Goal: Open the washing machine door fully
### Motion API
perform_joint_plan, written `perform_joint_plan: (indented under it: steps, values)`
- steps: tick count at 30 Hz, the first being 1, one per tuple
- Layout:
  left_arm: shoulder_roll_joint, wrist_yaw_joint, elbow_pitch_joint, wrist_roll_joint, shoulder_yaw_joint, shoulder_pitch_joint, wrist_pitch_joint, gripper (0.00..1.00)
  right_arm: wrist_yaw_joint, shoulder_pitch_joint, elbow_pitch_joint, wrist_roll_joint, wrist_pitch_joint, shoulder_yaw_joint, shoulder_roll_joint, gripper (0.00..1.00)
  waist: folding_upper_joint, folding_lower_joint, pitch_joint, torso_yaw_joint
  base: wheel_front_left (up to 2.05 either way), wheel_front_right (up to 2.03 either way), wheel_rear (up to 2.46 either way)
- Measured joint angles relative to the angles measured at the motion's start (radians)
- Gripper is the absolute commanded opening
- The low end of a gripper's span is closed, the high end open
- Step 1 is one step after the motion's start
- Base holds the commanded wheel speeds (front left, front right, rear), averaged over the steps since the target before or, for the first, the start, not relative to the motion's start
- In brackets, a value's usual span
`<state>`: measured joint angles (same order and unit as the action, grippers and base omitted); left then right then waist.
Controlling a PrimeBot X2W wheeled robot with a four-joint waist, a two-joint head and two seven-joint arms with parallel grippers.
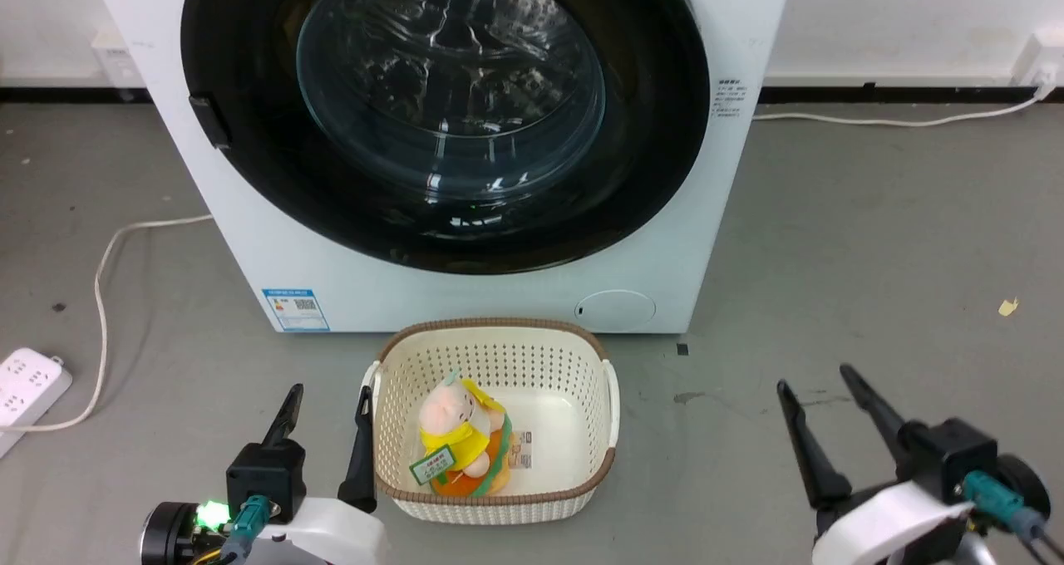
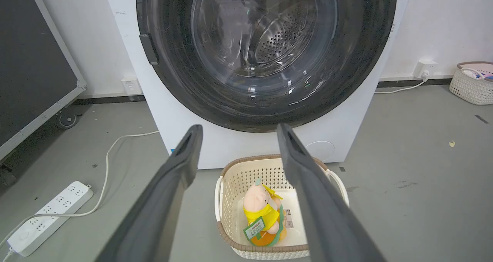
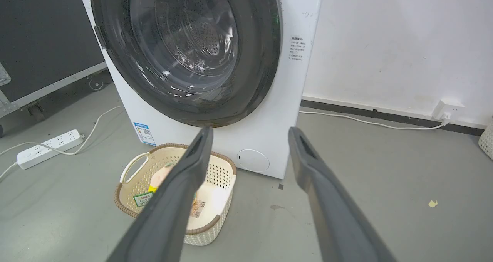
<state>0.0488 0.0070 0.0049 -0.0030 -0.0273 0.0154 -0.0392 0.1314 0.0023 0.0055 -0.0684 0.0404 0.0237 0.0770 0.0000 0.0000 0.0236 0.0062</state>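
So, approach step: washing machine door (image 1: 445, 116) shut; left tool (image 1: 329, 392) & right tool (image 1: 813, 378) wide, empty. Next prob: hook edge at door's 3 o'clock, pull.

— How is the light at your side?

— I see it bright and even, and it seems to come from above. The grey floor (image 1: 873, 257) carries only soft shadows, with a faint one beside the basket (image 1: 490, 326).

— Any glare?

— Yes, white streaks of reflection on the glass of the washing machine door (image 1: 445, 108).

— And the sharpness?

— My head view is sharp. In both wrist views the straight lines bend near the edges, and the dark fingers (image 2: 161, 200) close to the lens look soft. The white wall (image 3: 385, 42) is very bright.
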Motion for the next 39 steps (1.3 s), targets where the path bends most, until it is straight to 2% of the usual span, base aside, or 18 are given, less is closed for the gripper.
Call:
perform_joint_plan:
  steps: [20,22,39]
  values:
    - [0.0,0.012,-0.009,-0.009,-0.034,-0.055,-0.041,1.0,0.0,-0.225,0.038,-0.176,0.015,0.045,0.099,1.0,0.0,0.0001,0.106,0.029,0.0,0.0,0.0]
    - [0.0,0.012,-0.011,-0.009,-0.038,-0.061,-0.046,1.0,0.0,-0.254,0.05,-0.211,0.013,0.043,0.102,0.0,0.0,0.0001,0.116,0.032,0.0,0.0,0.0]
    - [0.0,0.021,-0.021,-0.018,-0.067,-0.103,-0.082,1.0,0.0,-0.536,0.248,-0.474,-0.083,-0.046,0.095,0.0,0.0,0.0001,0.204,0.065,0.0,0.0,0.0]
